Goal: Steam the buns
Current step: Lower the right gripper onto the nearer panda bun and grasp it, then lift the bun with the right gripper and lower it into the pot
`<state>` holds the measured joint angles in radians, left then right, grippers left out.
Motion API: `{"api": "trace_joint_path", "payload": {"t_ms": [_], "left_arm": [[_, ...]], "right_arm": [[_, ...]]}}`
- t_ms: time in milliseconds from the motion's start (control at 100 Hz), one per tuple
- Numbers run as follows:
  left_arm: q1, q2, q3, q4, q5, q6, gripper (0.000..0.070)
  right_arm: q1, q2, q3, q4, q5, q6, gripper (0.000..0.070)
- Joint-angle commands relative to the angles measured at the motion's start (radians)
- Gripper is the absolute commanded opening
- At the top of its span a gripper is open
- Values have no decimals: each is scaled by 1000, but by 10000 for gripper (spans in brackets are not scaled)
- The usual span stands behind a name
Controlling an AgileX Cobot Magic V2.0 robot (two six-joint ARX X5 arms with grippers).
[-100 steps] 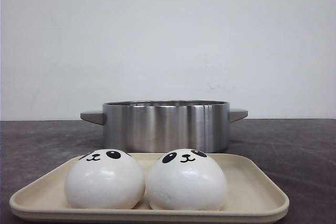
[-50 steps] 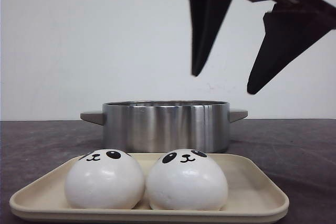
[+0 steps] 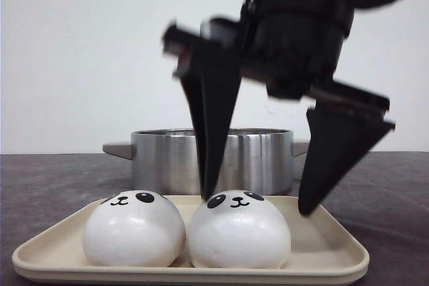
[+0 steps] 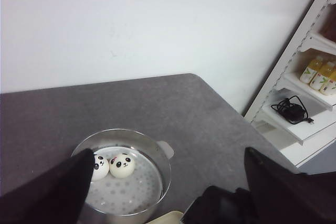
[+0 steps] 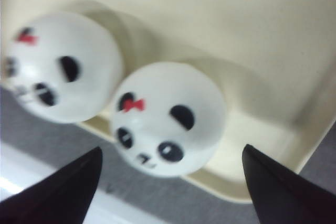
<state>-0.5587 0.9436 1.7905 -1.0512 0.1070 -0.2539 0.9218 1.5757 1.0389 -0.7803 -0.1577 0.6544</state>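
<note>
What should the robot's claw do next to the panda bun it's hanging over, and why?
Probably lower a bit more and close. The right gripper is open, its fingers on either side of the right-hand bun on the tray and not squeezing it. Two buns already sit in the pot, so this one likely goes next.

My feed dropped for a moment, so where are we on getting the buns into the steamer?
About halfway. Two buns already sit inside the steel pot. Two buns and lie side by side on the beige tray. The right gripper hangs with jaws open astride the right-hand tray bun, not gripping it. Left: grasp it, move it to the pot, then the other. The left gripper holds nothing.
</note>
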Motion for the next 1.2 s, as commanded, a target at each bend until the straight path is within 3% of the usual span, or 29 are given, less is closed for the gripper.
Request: {"api": "trace_joint_path", "payload": {"t_ms": [0, 180, 310, 450, 490, 550, 570, 580, 970, 1190], "left_arm": [[-6, 6, 17, 10, 2, 6, 558], [-6, 6, 17, 6, 2, 6, 557], [-6, 6, 17, -7, 2, 6, 557], [-6, 6, 17, -8, 2, 7, 557], [-6, 6, 17, -8, 2, 7, 557], [-6, 6, 17, -8, 2, 7, 557], [-6, 6, 17, -8, 2, 7, 557], [-6, 6, 17, -8, 2, 7, 557], [-6, 5, 17, -11, 2, 7, 557], [-6, 7, 17, -6, 2, 11, 557]], "right_arm": [[11, 40, 10, 23, 1, -12, 540], [11, 78, 10, 67, 3, -9, 524], [11, 80, 10, 79, 5, -2, 427], [10, 85, 10, 77, 8, 1, 405], [10, 85, 10, 74, 8, 0, 321], [10, 85, 10, 76, 9, 0, 110], [10, 85, 10, 79, 9, -2, 12], [10, 85, 10, 79, 9, -2, 0], [43, -50, 119, 92, 43, -7, 4], [64, -151, 347, 80, 243, -40, 3]]}}
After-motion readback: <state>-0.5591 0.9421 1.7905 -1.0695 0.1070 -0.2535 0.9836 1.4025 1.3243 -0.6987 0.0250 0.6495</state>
